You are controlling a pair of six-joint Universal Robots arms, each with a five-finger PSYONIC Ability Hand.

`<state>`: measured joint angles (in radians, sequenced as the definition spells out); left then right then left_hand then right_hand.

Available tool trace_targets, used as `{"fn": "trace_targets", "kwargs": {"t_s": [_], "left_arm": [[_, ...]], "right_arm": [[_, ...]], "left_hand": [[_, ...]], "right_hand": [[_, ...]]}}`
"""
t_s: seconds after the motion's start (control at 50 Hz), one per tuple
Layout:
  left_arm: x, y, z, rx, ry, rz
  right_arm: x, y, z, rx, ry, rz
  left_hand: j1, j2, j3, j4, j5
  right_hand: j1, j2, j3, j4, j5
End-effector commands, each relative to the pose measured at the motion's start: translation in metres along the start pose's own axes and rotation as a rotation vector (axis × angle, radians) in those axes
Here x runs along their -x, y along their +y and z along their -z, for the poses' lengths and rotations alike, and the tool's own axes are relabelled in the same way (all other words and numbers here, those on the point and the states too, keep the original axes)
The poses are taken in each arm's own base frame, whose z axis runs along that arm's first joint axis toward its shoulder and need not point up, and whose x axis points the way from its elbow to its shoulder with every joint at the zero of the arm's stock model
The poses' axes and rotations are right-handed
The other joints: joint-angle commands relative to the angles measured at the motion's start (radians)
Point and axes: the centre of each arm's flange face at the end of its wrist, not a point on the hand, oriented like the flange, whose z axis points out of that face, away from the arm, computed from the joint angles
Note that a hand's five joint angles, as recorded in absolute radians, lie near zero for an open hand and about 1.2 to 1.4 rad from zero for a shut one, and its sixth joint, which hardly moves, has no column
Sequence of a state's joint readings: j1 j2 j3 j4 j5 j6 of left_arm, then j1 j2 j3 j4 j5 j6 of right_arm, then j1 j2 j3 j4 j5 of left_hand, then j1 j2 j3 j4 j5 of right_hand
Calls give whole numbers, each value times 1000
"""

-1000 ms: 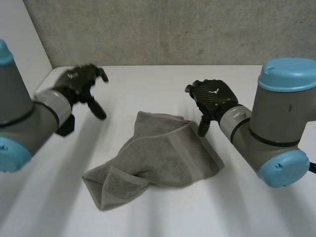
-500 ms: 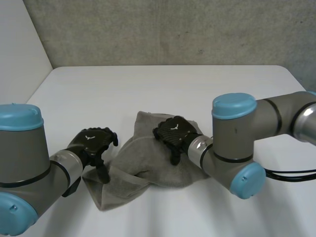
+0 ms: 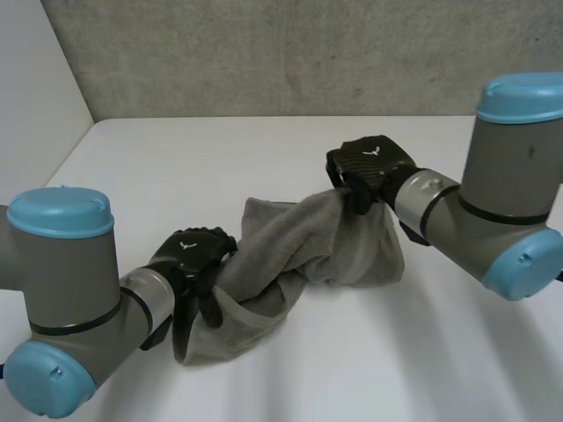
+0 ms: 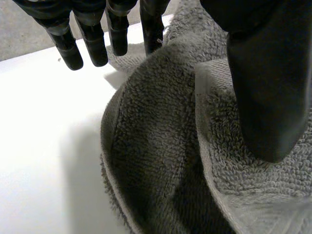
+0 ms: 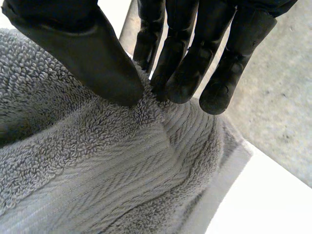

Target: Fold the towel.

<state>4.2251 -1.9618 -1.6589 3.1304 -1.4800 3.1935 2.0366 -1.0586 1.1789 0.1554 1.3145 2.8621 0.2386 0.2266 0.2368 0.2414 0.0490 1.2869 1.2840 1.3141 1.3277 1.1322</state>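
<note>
The towel [image 3: 308,255] is grey terry cloth with a rough, looped pile, a flatter ribbed band woven across it and a smoother hem along its edge. The left hand [image 3: 189,259] and right hand [image 3: 369,163] are black and mostly matt, like hard plastic or rubber. The back of the right one carries a fine woven pattern, and its fingers [image 5: 185,73] have a dull sheen. The surface [image 3: 220,158] is white, smooth and faintly satin. The arms [image 3: 70,290] have matt grey joints and light-blue caps [image 3: 60,211] that look like smooth plastic. The wall [image 3: 308,53] is grey, rough and speckled, like concrete.
</note>
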Motion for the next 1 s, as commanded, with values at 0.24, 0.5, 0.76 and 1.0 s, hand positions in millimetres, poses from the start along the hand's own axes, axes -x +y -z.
{"fn": "trace_targets", "kwargs": {"t_s": [0.24, 0.5, 0.76, 1.0], "left_arm": [[-3, 12, -22, 40, 14, 10], [2, 1, -11, 11, 0, 14], [19, 0, -9, 12, 11, 49], [25, -14, -33, -38, 116, 42]], "right_arm": [[-42, 20, 43, 43, 91, 8], [-55, 22, 49, 41, 102, -5], [-51, 27, 49, 56, 91, -12], [-60, 11, 36, 1, 99, 19]], "left_hand": [[42, 54, 44, 40, 58], [37, 49, 38, 34, 52], [763, 775, 765, 760, 778], [1158, 1170, 1159, 1155, 1173]], "right_hand": [[109, 112, 82, 69, 90], [109, 112, 82, 69, 90], [109, 112, 82, 69, 90], [109, 112, 82, 69, 90]]}}
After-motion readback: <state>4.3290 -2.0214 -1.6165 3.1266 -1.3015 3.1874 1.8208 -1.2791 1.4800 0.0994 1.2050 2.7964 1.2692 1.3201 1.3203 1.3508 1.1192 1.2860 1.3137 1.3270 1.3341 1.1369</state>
